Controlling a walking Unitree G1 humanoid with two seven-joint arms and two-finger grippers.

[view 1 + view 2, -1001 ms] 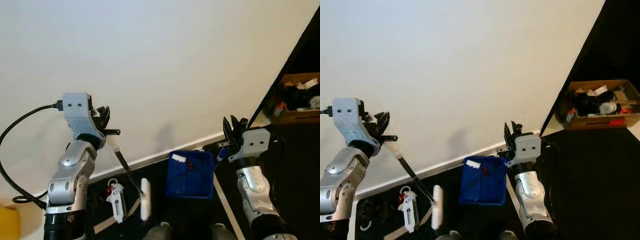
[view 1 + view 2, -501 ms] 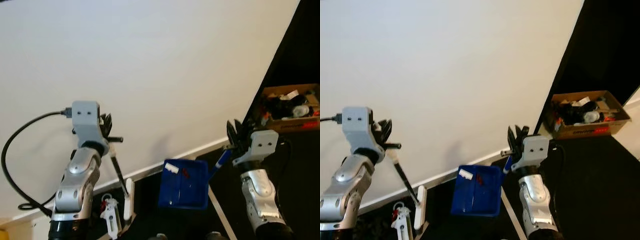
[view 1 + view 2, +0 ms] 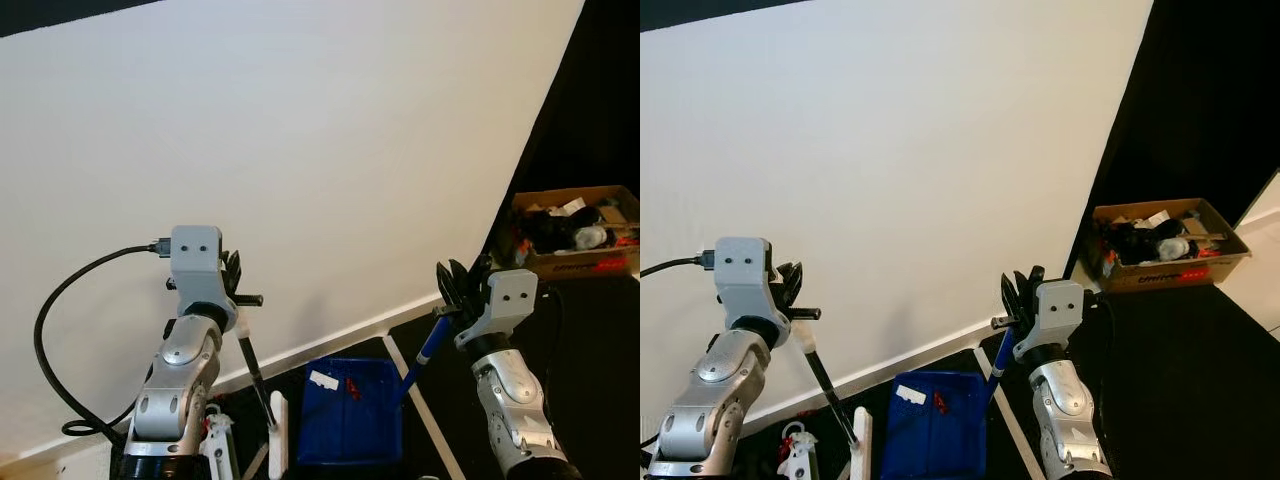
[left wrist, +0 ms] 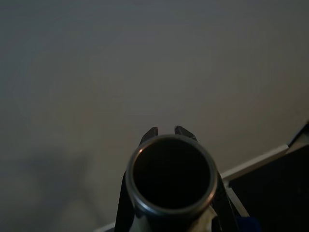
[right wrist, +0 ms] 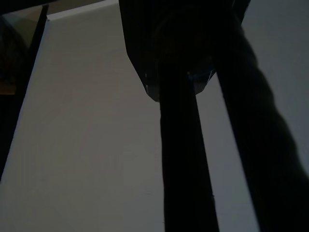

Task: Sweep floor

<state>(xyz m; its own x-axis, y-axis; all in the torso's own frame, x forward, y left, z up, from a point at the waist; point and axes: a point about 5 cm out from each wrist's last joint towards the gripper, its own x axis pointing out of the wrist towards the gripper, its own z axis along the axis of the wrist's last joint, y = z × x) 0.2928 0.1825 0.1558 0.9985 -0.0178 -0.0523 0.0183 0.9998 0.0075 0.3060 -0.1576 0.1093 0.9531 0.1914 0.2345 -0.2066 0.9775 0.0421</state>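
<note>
1. Left tool (image 3: 236, 285) clenched on one broom (image 3: 258, 385), raised beside the white wall (image 3: 300, 150).
2. Right tool (image 3: 455, 290) clenched on the blue handle of one dustpan (image 3: 350, 420).
3. Dustpan low on the dark floor (image 3: 590, 340), holding two scraps, one white, one red.
4. One cardboard box (image 3: 575, 235) far right.

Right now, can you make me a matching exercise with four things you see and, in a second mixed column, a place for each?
Things:
1. blue plastic dustpan
2. black broom handle
3. brown cardboard box
4. white wall

Places:
A. on the dark floor, far right
B. behind both arms
C. in the left gripper
D. low between the arms, its handle in the right gripper

Pairs: 1-D, 2-C, 3-A, 4-B
</note>
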